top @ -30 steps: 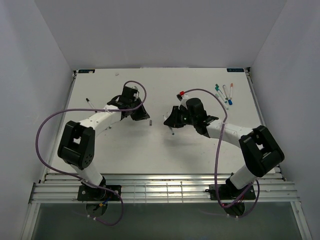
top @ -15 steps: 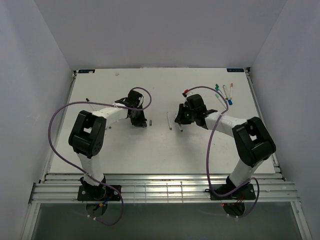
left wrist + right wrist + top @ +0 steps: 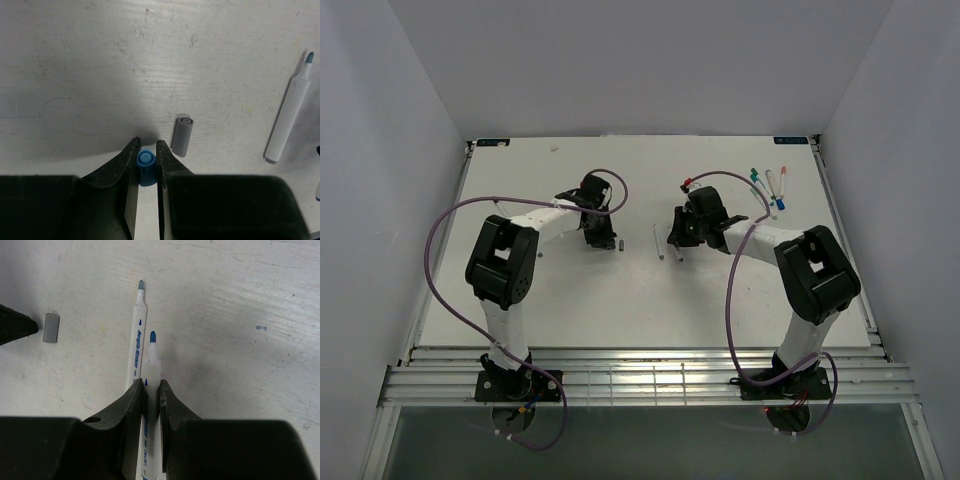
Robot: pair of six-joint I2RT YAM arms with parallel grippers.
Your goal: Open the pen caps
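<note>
Top camera looks down over the table (image 3: 570, 290) from behind its near edge; both wrist cameras look closely down, sharing the grey cap (image 3: 182, 136).

White table (image 3: 620, 310) showing scuffs, scratches. Small blue mark (image 3: 260, 328) sitting on surface. Dark strips (image 3: 492, 142) lying at both far corners. Slatted rail (image 3: 640, 385) running along near edge. Walls (image 3: 380, 150) enclosing three sides.

A scuffed white table (image 3: 570, 290) carries a short grey pen cap (image 3: 182, 136) lying on its side near the middle. Near the cap lies an uncapped white marker pen (image 3: 291, 120) with a teal tip. A cluster of capped pens (image 3: 770, 186) rests well apart, toward the far right corner.
</note>
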